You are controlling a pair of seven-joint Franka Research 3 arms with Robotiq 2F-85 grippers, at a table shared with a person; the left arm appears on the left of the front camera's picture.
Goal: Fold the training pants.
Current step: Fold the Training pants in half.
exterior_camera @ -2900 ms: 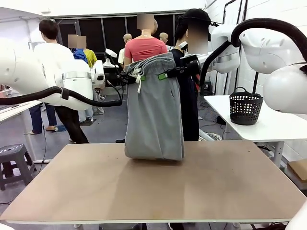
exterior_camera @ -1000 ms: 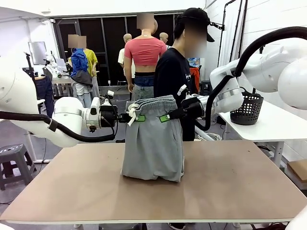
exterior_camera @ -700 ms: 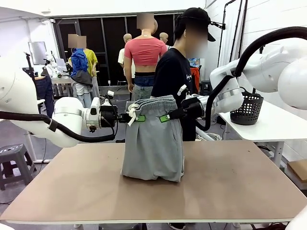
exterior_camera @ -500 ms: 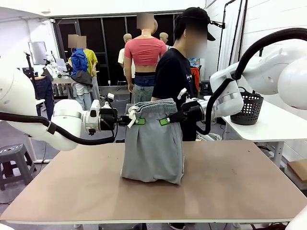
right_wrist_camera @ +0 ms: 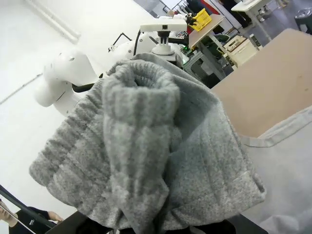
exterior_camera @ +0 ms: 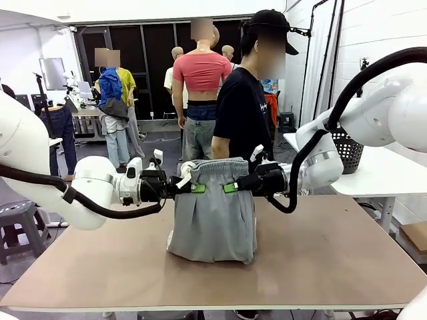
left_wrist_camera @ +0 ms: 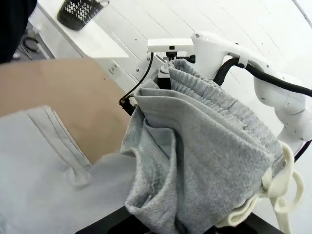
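The light grey training pants [exterior_camera: 213, 217] hang by the waistband between my two grippers above the middle of the table, their lower part piled on the tabletop. My left gripper [exterior_camera: 193, 188] is shut on the waistband's left end, where the white drawstring [exterior_camera: 185, 175] dangles. On the right end of the waistband my right gripper [exterior_camera: 232, 187] is shut too. The bunched grey waistband [left_wrist_camera: 209, 161] fills the left wrist view with the drawstring [left_wrist_camera: 280, 187] at its right; in the right wrist view the gathered waistband [right_wrist_camera: 146, 146] hides the fingers.
A person in a black shirt [exterior_camera: 241, 113] stands right behind the pants at the table's far edge. A black basket [exterior_camera: 347, 148] sits on a white side table at the right. The brown tabletop [exterior_camera: 333, 247] is bare on both sides of the pants.
Both grippers have come down with the waistband, from about chest height to about a hand's length above the table. More of the pants now lies bunched on the tabletop.
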